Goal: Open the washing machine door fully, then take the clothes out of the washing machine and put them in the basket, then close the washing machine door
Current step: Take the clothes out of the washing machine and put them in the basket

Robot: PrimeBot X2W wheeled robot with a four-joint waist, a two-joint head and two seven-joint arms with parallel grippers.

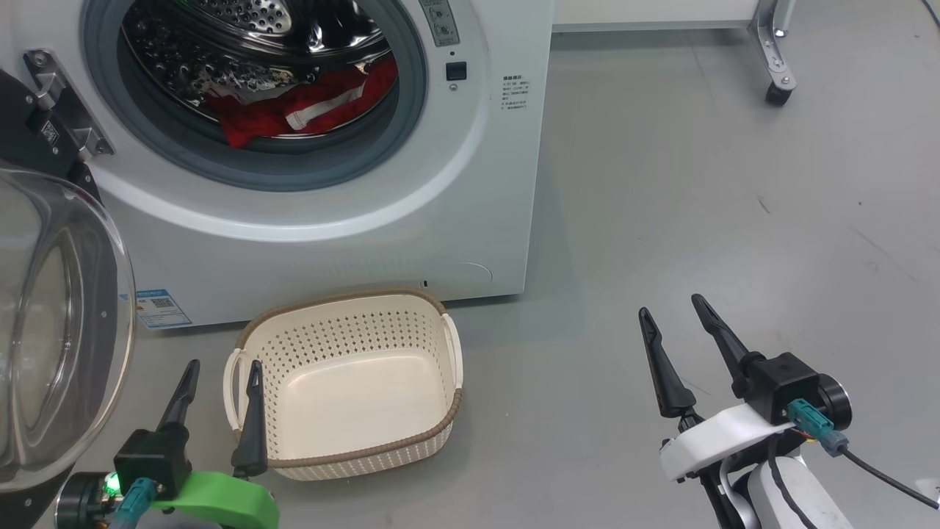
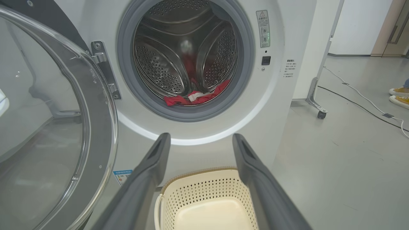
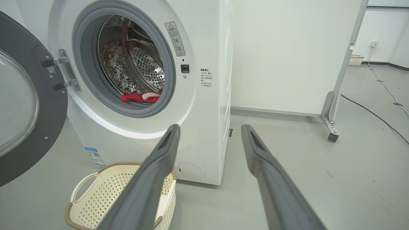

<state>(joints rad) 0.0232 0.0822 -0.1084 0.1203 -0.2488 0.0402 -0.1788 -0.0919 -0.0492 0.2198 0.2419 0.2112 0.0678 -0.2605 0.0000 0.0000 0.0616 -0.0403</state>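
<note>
The white washing machine (image 1: 330, 213) has its door (image 1: 59, 323) swung wide open to the left, glass bowl facing out. Red clothes (image 1: 301, 106) with a white band lie at the front of the steel drum, also seen as the clothes (image 2: 195, 97) and the clothes (image 3: 140, 96). The cream basket (image 1: 349, 378) sits bare on the floor below the opening. My left gripper (image 1: 224, 375) hovers open at the basket's left handle, holding nothing. Well off to the right, my right gripper (image 1: 672, 308) is open over bare floor.
A white panel on a metal foot with a caster (image 1: 778, 92) stands at the back right. Cables (image 2: 361, 95) run across the grey floor, and a person's yellow shoes (image 2: 399, 95) show at the far right. A second basket (image 3: 354, 59) sits by the far wall.
</note>
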